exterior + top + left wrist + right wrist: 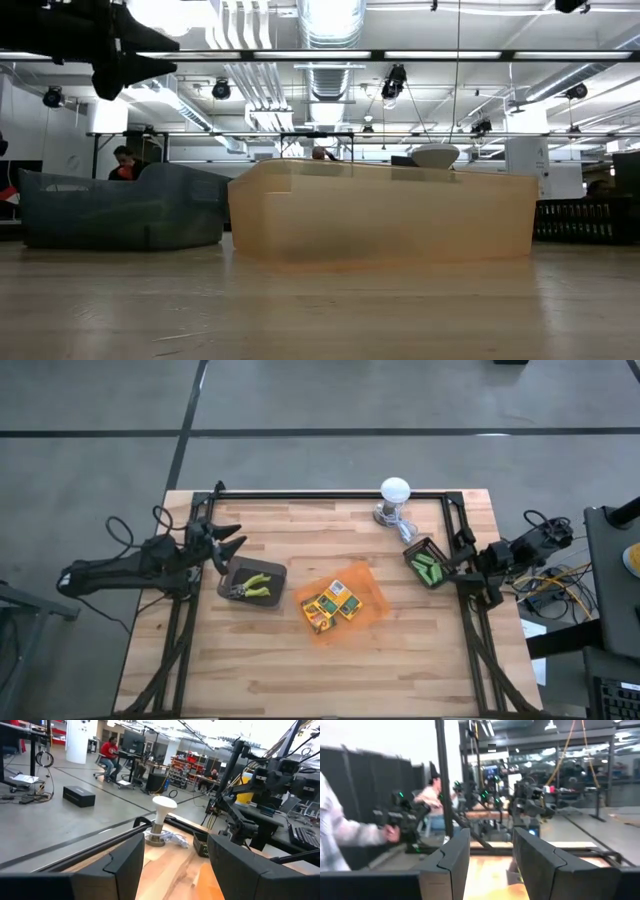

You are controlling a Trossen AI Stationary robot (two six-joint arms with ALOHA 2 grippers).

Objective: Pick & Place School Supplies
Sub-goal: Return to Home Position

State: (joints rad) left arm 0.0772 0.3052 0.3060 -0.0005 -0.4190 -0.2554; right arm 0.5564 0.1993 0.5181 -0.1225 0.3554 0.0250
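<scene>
A pale wooden table (300, 680) with a black frame stands on a grey workshop floor. Near its middle lies an orange tray (368, 586) holding the yellow-and-green crayon boxes (331, 606), packed close together.

To the tray's left, just beside it, a black basket (276, 574) holds a small pair of pliers (255, 586) with yellow-green handles. To the tray's right and slightly farther back, a second black basket (412, 550) holds the green erasers (428, 568). A white lamp (395, 490) stands behind the tray at the table's far edge.

The left gripper (232, 543) hovers at the far-left corner of the pliers' basket, fingers (125, 865) spread and empty. The right gripper (455, 570) sits just right of the erasers' basket, its fingers (455, 855) also apart, grasping nothing.
</scene>
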